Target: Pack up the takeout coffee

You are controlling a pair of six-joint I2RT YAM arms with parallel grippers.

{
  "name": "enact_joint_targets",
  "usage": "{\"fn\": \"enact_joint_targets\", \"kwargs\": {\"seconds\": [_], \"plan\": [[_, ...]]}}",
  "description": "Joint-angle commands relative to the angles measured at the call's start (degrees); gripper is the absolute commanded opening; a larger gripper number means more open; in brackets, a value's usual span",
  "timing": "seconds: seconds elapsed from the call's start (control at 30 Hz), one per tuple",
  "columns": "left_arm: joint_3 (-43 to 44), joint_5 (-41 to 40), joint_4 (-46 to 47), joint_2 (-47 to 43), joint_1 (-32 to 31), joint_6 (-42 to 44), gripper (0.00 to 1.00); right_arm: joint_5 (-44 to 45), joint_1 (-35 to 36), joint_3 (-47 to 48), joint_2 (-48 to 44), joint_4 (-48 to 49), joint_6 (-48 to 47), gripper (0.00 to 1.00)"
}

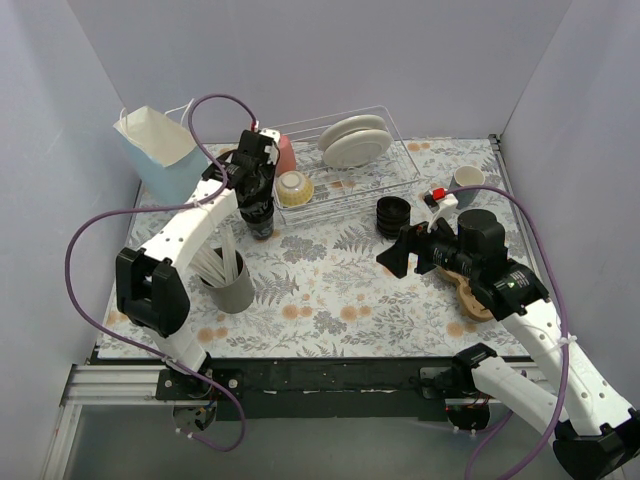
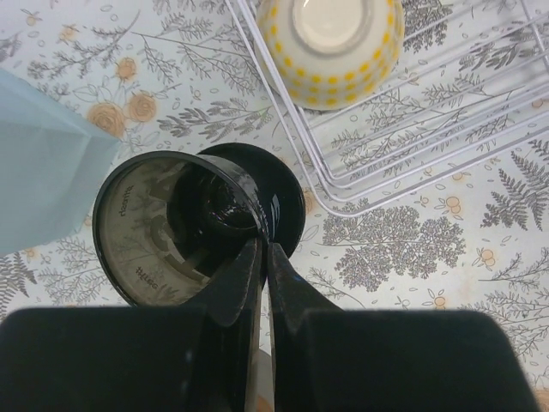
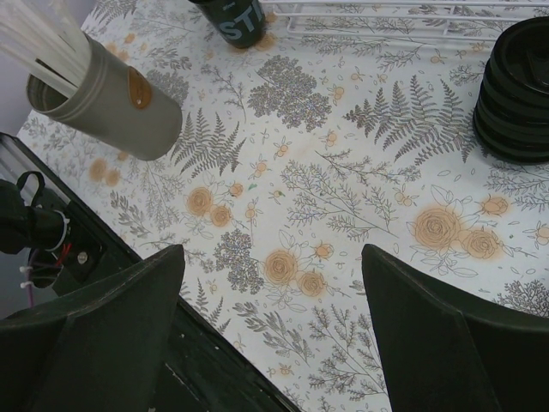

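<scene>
A black takeout cup [image 1: 262,222] stands on the floral cloth in front of the wire rack. It shows in the left wrist view [image 2: 287,206] behind a second cup with its mouth open, a pale inside and no lid. Its lower part shows in the right wrist view [image 3: 236,19]. My left gripper [image 1: 258,195] is above it, shut on the rim [image 2: 262,245] of the second cup, with one finger inside and one outside. A stack of black lids [image 1: 393,217] sits right of centre and shows in the right wrist view [image 3: 515,86]. My right gripper [image 1: 400,255] is open and empty over bare cloth [image 3: 273,251], just near of the lids.
A light blue paper bag [image 1: 158,150] stands open at the back left, beside the cup [image 2: 43,163]. The wire dish rack [image 1: 385,185] holds plates, a pink cup and a yellow dotted bowl [image 2: 330,43]. A grey utensil cup [image 1: 232,285] holds straws. A blue-grey mug [image 1: 466,180] stands at the far right.
</scene>
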Motion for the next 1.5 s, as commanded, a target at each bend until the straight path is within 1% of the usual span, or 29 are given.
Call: {"fn": "enact_joint_targets", "kwargs": {"seconds": [0.0,0.1,0.17,0.27,0.43,0.53,0.63,0.67,0.73,0.77,0.87,0.9,0.97,1.03,1.13,1.17,1.27,1.43,1.47], "plan": [[4.64,-2.76,-3.17,-1.61,-0.40,0.09,0.00,-0.38,-0.08,1.13,-0.08,1.92,0.67,0.91],[6.58,-3.90,-3.70,-2.66,-0.58,0.36,0.00,0.76,-0.08,2.71,0.18,0.33,1.02,0.91],[9.48,-3.90,-5.19,-3.19,-0.75,0.27,0.00,0.76,-0.08,3.33,0.27,-0.46,1.11,0.91],[12.73,-1.63,-7.04,-4.16,-1.45,-0.17,0.00,0.85,-0.08,4.47,0.10,-1.16,1.46,0.91],[13.80,1.37,-9.50,-7.23,-4.00,-1.14,0.00,1.90,0.00,5.62,-0.69,-2.92,1.72,0.91],[13.27,2.07,-10.99,-8.98,-7.16,-1.84,0.00,2.78,-0.08,5.45,-1.57,-3.53,1.81,0.91],[11.08,2.43,-11.44,-10.92,-12.51,-3.42,0.00,3.49,-0.08,5.01,-2.54,-3.80,1.90,0.90],[9.33,2.16,-11.44,-11.36,-16.19,-4.55,0.00,3.84,0.00,4.74,-2.89,-3.89,1.81,0.90],[7.48,0.15,-11.26,-11.89,-20.33,-6.14,0.00,5.24,0.00,4.30,-3.68,-4.33,1.90,0.90],[6.34,-0.38,-11.09,-11.89,-24.44,-7.71,0.00,5.94,-0.08,3.87,-4.03,-4.68,1.99,0.90],[1.42,-3.28,-9.42,-11.46,-30.96,-10.18,0.00,8.84,-0.08,2.90,-5.61,-5.55,2.42,0.90],[-1.03,-3.72,-7.94,-11.19,-32.12,-11.32,0.00,10.24,0.00,2.63,-6.05,-5.65,2.51,0.89],[-3.16,-4.17,-6.18,-10.32,-34.93,-12.56,0.00,11.83,-0.08,2.46,-7.11,-6.35,3.13,0.89],[-5.44,-4.43,-4.41,-8.91,-36.60,-13.79,0.00,13.41,-0.08,2.28,-8.42,-6.61,3.22,0.89],[-6.24,-5.39,-3.79,-5.57,-40.03,-14.76,0.00,15.26,-0.08,2.19,-9.92,-7.05,3.57,0.89],[-6.33,-5.66,-3.71,-4.69,-40.56,-15.02,0.00,17.09,-0.08,2.19,-10.27,-7.31,3.66,0.89],[-7.73,-5.31,-2.13,-3.11,-41.53,-15.64,0.00,19.30,-0.08,2.19,-11.50,-7.41,4.27,0.89],[-9.41,-4.69,-0.01,-1.61,-42.32,-16.43,0.00,20.27,-0.08,1.75,-13.26,-6.97,4.80,0.89],[-10.02,-4.78,0.16,-1.35,-42.33,-16.52,0.02,20.36,-0.17,1.66,-13.35,-6.96,4.71,0.89]]}}
